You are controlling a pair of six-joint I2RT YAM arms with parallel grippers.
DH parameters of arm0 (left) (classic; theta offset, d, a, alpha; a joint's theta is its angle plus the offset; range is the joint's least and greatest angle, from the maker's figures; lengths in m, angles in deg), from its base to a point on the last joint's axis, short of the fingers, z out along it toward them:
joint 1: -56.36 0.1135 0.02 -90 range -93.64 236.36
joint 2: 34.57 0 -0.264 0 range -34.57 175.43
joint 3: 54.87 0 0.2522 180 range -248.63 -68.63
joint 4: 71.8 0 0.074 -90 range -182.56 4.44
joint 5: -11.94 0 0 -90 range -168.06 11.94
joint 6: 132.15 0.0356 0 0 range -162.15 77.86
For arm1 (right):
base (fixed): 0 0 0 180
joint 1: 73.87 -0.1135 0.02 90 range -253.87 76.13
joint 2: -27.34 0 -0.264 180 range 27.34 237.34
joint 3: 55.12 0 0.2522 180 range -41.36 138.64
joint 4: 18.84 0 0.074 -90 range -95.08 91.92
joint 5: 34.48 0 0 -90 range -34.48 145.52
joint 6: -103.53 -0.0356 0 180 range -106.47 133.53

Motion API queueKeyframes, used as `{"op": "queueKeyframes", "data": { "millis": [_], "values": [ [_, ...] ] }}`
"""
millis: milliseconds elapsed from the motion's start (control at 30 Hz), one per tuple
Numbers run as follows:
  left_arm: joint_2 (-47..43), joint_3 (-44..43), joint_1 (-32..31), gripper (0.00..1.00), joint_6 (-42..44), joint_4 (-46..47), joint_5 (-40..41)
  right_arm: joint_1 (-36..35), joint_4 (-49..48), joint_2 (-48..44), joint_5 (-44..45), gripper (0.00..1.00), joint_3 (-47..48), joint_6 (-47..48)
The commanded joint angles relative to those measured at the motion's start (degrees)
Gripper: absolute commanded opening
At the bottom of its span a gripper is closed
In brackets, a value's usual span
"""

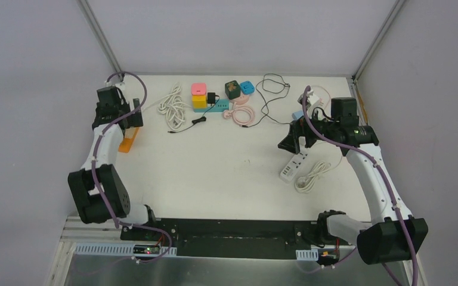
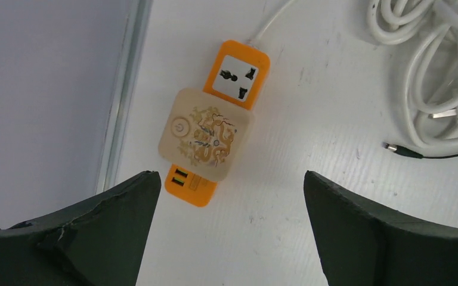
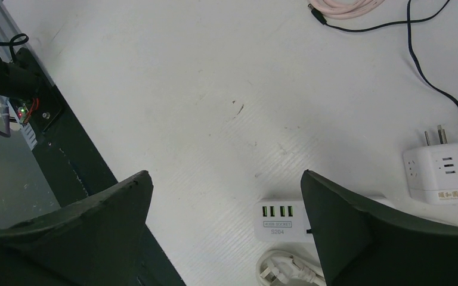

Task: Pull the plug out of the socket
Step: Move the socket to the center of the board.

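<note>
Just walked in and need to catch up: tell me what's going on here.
The left gripper hangs open over an orange power strip with a beige plug seated in it. The right gripper is open too, above a white power strip, holding nothing. The plug has not been pulled yet.

A white table (image 1: 214, 173) filled the enclosure. Its matte top carried a few small dark scuffs (image 3: 238, 108) near the middle. Plain pale grey walls closed it in: the back wall (image 1: 232, 30) along the far edge, the left wall (image 1: 30, 89) and the right wall (image 1: 435, 71) at the sides. An aluminium left post (image 1: 101, 36) and right post (image 1: 378, 37) rose from the far corners. A black plate (image 1: 232, 235) ran along the near edge, with a brushed metal sheet (image 1: 214, 273) beyond it. The light was even and the shadows faint.
</note>
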Motion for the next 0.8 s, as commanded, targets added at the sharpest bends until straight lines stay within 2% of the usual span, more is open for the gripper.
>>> {"op": "queueKeyframes", "data": {
  "millis": [0, 300, 467, 600, 767],
  "values": [
    [6.24, -4.19, 2.87, 0.94, 5.48, 0.55, -6.65, -0.25, -0.35, -1.12, 1.57, 1.00, 1.47, 0.61],
    [16.94, -9.38, 5.05, 0.94, 6.22, -0.33, -6.12, -0.22, -0.17, -0.33, 1.62, 1.00, 1.32, 0.79],
    [21.51, -9.77, 5.43, 0.86, 5.87, -0.84, -9.35, -0.20, -0.17, -0.26, 2.15, 1.00, 1.38, 0.87],
    [22.86, -9.90, 5.49, 0.84, 5.79, -0.86, -9.03, -0.15, -0.17, 0.02, 2.07, 1.00, 1.36, 0.88],
    [24.42, -10.50, 5.55, 0.74, 5.61, -0.89, -9.01, -0.21, -0.09, 0.02, 1.98, 1.00, 1.35, 0.88]
  ]
}}
